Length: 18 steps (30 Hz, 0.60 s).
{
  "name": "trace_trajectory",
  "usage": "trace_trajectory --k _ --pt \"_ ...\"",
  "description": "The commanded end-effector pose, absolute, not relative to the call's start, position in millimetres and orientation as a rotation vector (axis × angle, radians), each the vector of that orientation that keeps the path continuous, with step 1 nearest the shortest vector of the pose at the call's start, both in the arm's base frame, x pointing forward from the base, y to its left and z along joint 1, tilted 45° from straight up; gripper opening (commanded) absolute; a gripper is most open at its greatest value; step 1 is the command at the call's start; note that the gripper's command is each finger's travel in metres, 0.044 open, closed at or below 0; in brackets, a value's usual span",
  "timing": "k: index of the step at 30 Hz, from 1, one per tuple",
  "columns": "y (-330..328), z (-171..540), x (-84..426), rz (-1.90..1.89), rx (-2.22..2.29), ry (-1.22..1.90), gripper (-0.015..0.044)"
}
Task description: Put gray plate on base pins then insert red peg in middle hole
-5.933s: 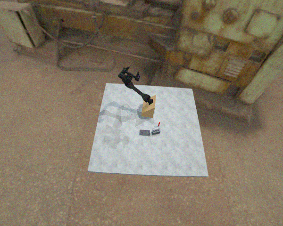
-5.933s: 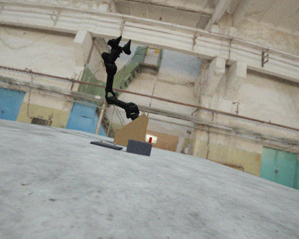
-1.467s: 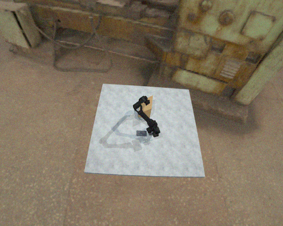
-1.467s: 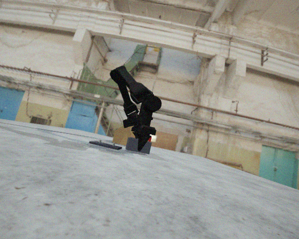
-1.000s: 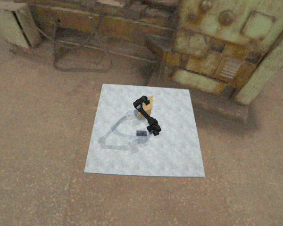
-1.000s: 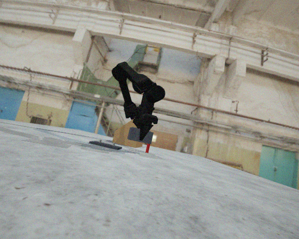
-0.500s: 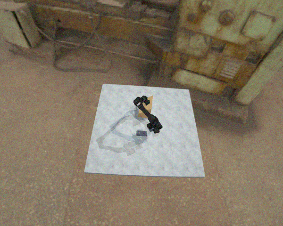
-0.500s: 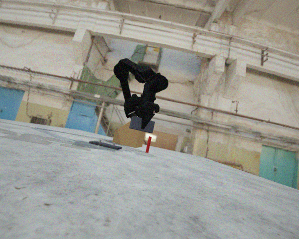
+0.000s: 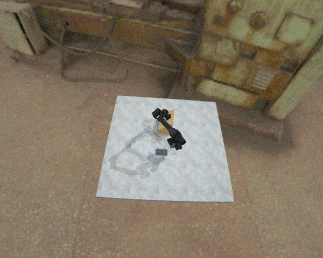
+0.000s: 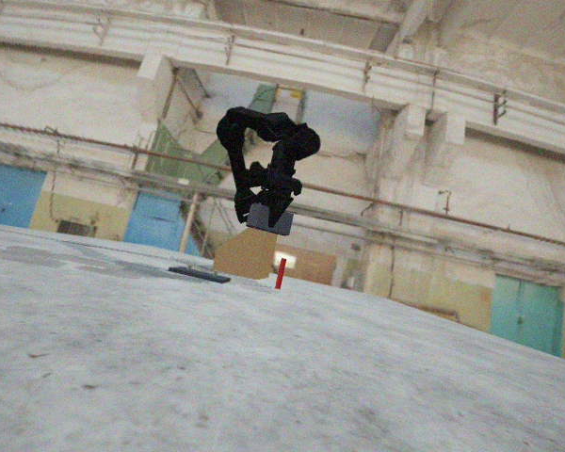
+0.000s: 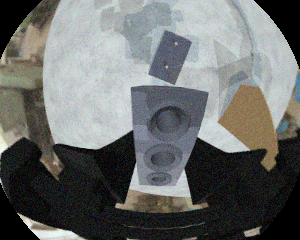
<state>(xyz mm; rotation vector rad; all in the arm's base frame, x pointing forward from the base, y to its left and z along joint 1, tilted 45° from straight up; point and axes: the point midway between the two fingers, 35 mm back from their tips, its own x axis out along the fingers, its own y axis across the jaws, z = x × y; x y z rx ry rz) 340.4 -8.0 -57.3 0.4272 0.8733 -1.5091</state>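
The gray plate [image 10: 283, 224] [image 11: 162, 96] is held well above the table, clear of the base. Three holes in a row show in its face in the wrist view. My gripper [image 9: 173, 145] [image 10: 273, 219] [image 11: 159, 130] is shut on the plate, with one black finger on each side. The dark base [image 9: 161, 152] [image 10: 199, 275] [image 11: 170, 57] lies flat on the table, its two small pins pointing up; it is beyond the plate in the wrist view. The red peg [image 10: 281, 273] stands upright on the table in the exterior view; it does not show in the other views.
A tan angular block [image 9: 171, 121] [image 10: 246, 255] [image 11: 250, 115] stands on the pale table [image 9: 197, 177] [image 10: 273, 364] [image 11: 85, 100], behind the base and peg in the exterior view. The arm's shadow falls across the table near the base.
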Motion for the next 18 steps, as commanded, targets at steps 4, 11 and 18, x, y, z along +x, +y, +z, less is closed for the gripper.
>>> trace_trajectory --k 4,11,18 --pt "-25 -53 342 -1.531 0.465 0.85 0.0" --pt "-47 -50 343 -1.551 0.505 0.817 0.0" --pt "-69 -46 343 -1.573 0.542 0.781 0.0"
